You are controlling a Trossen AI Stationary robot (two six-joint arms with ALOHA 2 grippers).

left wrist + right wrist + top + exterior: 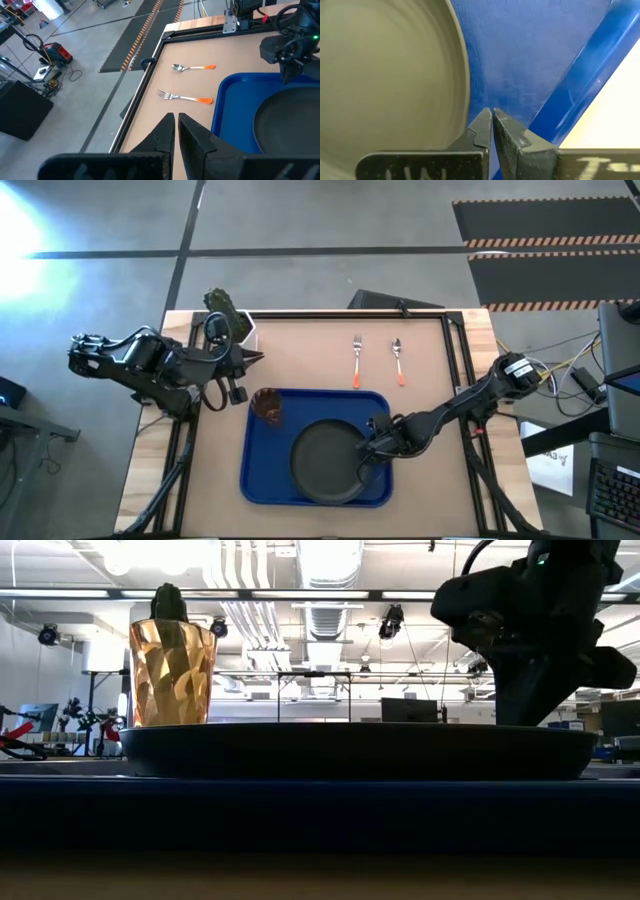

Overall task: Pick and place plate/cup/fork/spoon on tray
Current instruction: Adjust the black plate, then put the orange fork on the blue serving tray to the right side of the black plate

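While my overhead hides it, the right gripper (492,116) shows pressed together, empty, beside the matte plate (385,75).

grey concrete floor (330,215), hazard-striped mat (545,242)

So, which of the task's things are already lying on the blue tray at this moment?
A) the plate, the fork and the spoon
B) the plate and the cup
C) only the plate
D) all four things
B: in the high view the plate and the cup are on the tray, while the fork and the spoon lie on the table beyond it.
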